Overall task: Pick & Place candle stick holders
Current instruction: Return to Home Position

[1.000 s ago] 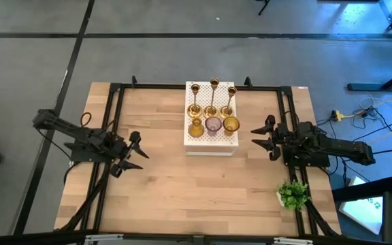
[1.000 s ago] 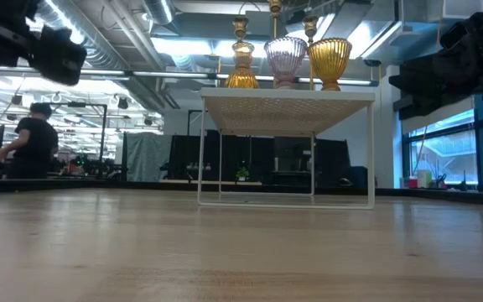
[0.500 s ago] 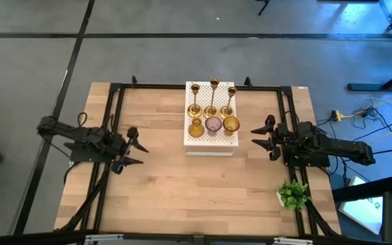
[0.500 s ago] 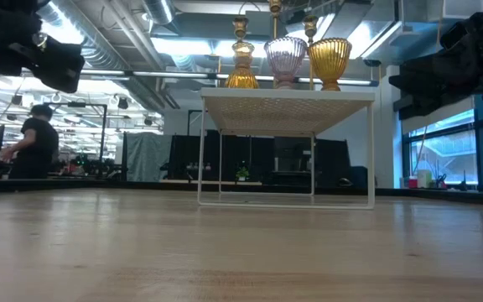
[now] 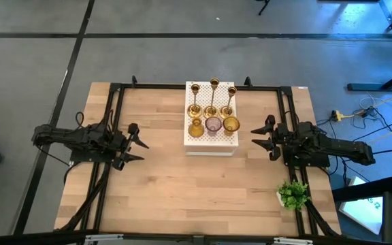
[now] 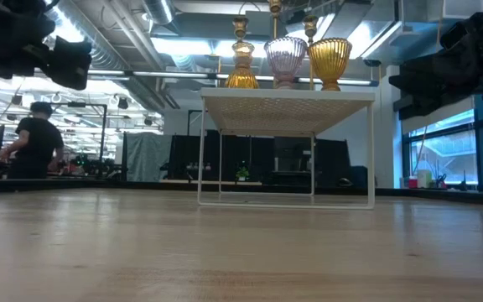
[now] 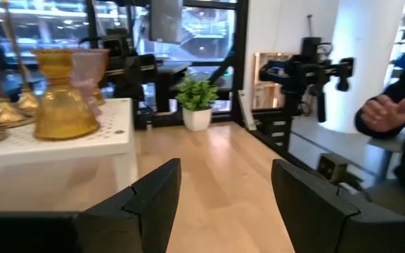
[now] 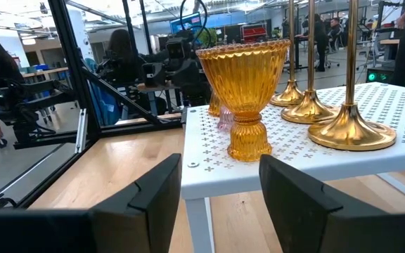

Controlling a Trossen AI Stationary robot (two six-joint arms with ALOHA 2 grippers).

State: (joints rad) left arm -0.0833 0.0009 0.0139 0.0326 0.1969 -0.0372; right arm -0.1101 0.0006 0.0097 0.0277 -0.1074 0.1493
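Note:
Six candle stick holders stand on a white perforated box (image 5: pixel 211 141) at the table's far middle. Three brass candlesticks (image 5: pixel 213 95) form the back row. In front of them stand an amber glass holder (image 5: pixel 195 127), a pinkish one (image 5: pixel 213 125) and an amber goblet (image 5: pixel 231 124), which also show in the low view (image 6: pixel 285 60). My left gripper (image 5: pixel 140 150) hovers open, left of the box, pointing level past its near side. My right gripper (image 5: pixel 253 136) hovers open, right of the box, with the amber goblet (image 8: pixel 245 91) just ahead of its fingers.
A small green plant (image 5: pixel 292 194) stands at the near right corner. Black frame rails (image 5: pixel 111 122) run along the table's left, right and far sides. Bare wood lies in front of the box. A person (image 6: pixel 36 138) stands in the room beyond, and a hand (image 7: pixel 385 112) shows off the table.
My left arm has swung toward the table's far edge, and its gripper has turned from slanting toward the near edge to pointing more nearly straight across, past the box's near side. It has stayed open.

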